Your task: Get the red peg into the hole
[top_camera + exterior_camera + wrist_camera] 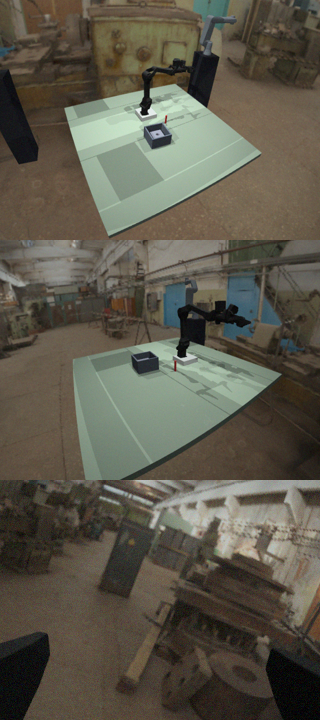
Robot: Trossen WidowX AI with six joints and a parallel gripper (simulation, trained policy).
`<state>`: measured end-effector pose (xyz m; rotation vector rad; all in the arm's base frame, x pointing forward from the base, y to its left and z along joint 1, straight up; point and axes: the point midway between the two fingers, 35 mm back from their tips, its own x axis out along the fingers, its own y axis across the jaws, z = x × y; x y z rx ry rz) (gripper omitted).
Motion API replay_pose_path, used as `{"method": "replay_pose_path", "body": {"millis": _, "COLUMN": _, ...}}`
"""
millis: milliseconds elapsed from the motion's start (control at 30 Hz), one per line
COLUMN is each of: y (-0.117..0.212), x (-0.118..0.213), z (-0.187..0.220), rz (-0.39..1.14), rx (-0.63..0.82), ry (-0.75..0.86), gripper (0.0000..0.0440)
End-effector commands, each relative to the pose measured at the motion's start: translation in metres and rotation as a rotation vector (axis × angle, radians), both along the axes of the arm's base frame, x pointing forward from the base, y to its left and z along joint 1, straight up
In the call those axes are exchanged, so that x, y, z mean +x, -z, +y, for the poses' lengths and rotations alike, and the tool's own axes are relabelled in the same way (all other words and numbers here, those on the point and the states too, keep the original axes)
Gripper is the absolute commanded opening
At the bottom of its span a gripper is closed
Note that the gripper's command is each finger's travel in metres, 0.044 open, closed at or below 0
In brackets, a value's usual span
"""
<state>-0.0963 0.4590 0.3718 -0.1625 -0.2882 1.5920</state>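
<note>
The red peg (165, 119) (175, 366) stands upright on the table beside the open box, on the side toward the arm's base. The dark blue-grey box (162, 142) (148, 366) stands open at the top. In the top view a light plate (154, 133) with a small dark hole shows at its bottom; the hole holds no peg. My gripper (191, 69) (245, 322) (161, 654) is open and empty. It is stretched out sideways, high above the table and far from peg and box. Its two fingers stand wide apart in the wrist view, with only the room behind them.
The arm's white base block (149, 117) (187, 361) stands near the peg and the box. The pale green table (206, 144) (165, 405) carries shadows of the arm. A dark pillar (204, 74) with a grey arm on top stands behind the table; another dark pillar (16, 121) stands at the left.
</note>
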Motion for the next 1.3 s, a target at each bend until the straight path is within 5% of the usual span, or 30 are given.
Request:
{"method": "replay_pose_path", "body": {"millis": 0, "y": 0.016, "x": 0.041, "z": -0.003, "rz": 0.089, "rx": -0.077, "ry": 0.050, "gripper": 0.0440}}
{"method": "replay_pose_path", "body": {"millis": 633, "y": 0.070, "x": 0.216, "z": -0.074, "rz": 0.615, "rx": -0.311, "ry": 0.425, "gripper": 0.0440}}
{"method": "replay_pose_path", "body": {"millis": 1267, "y": 0.137, "x": 0.284, "z": -0.174, "rz": 1.143, "rx": -0.428, "ry": 0.833, "gripper": 0.0440}}
